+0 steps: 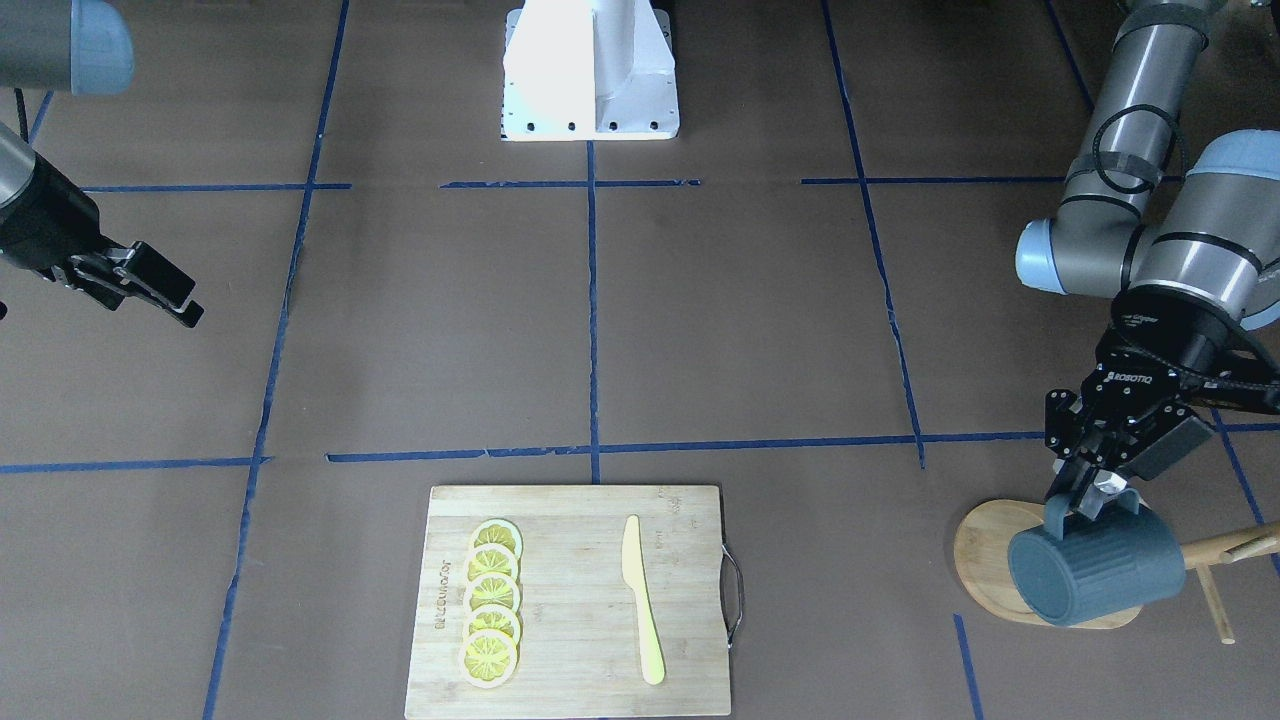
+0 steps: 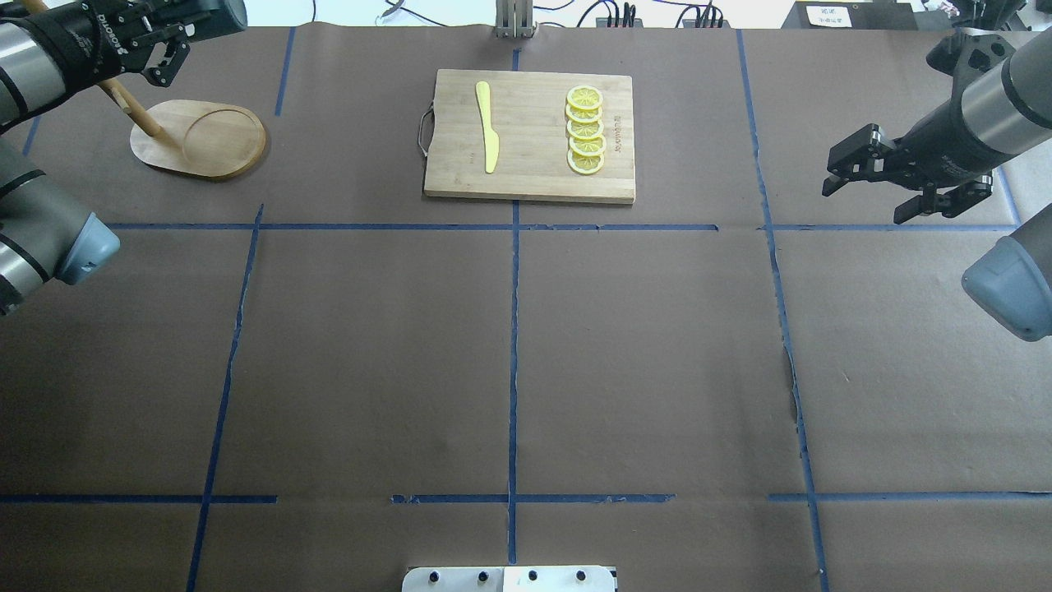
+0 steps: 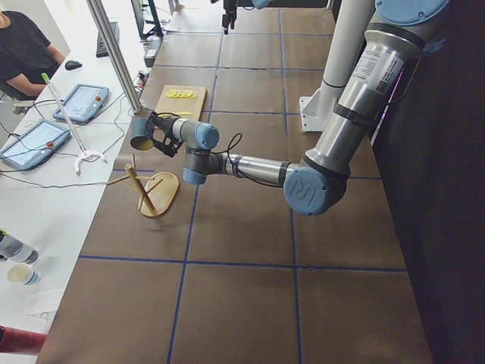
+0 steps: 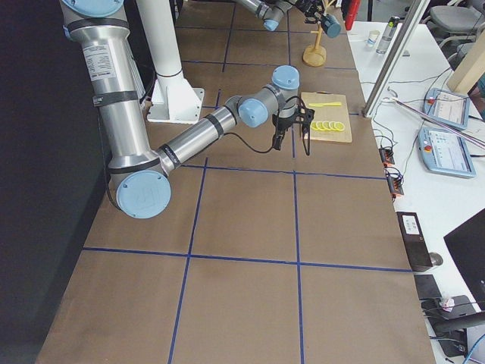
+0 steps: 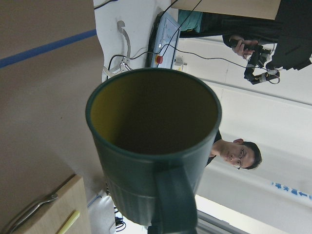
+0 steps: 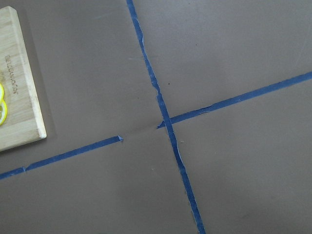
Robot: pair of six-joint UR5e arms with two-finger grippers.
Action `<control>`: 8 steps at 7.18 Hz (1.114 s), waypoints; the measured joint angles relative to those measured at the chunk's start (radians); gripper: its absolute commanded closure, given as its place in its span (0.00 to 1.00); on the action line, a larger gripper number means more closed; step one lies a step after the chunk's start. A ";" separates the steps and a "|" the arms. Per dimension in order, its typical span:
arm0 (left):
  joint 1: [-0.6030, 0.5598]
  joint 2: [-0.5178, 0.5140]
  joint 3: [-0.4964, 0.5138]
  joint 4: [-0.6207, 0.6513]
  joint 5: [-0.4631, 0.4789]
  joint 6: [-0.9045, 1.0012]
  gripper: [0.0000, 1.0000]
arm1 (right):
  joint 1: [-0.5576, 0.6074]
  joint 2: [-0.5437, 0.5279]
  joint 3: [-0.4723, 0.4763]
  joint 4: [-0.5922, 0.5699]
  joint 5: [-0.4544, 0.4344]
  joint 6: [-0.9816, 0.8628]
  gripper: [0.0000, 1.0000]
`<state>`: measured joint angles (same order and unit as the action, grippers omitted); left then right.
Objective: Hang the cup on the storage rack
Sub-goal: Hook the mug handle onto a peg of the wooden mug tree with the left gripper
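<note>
Dark blue-grey ribbed mug, yellow interior, handle clamped in left fingers, long axis near horizontal, was held above light wooden mug tree at far-left corner of surface. Pegs lay below. Right fingers apart, empty, near right edge.

You are looking at a brown table that blue tape lines are dividing into squares. Seen from overhead, the cutting board is lying at twelve o'clock, the storage rack is standing at ten, and the white robot base is sitting at six.
</note>
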<state>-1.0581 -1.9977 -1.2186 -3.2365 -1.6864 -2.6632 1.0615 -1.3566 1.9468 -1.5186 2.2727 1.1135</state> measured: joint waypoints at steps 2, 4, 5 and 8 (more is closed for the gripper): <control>-0.033 0.002 0.001 -0.006 -0.002 -0.081 0.97 | 0.000 0.000 0.012 0.000 0.001 0.004 0.00; -0.041 0.016 0.007 -0.026 -0.002 -0.099 0.96 | -0.002 0.000 0.023 0.000 0.001 0.008 0.00; -0.044 0.024 0.019 -0.044 -0.002 -0.108 0.96 | -0.003 0.000 0.024 0.000 0.001 0.009 0.00; -0.056 0.037 0.072 -0.112 -0.005 -0.134 0.94 | -0.008 0.000 0.025 0.000 0.001 0.009 0.00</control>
<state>-1.1139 -1.9608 -1.1468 -3.3488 -1.6916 -2.7972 1.0532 -1.3569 1.9716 -1.5186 2.2734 1.1229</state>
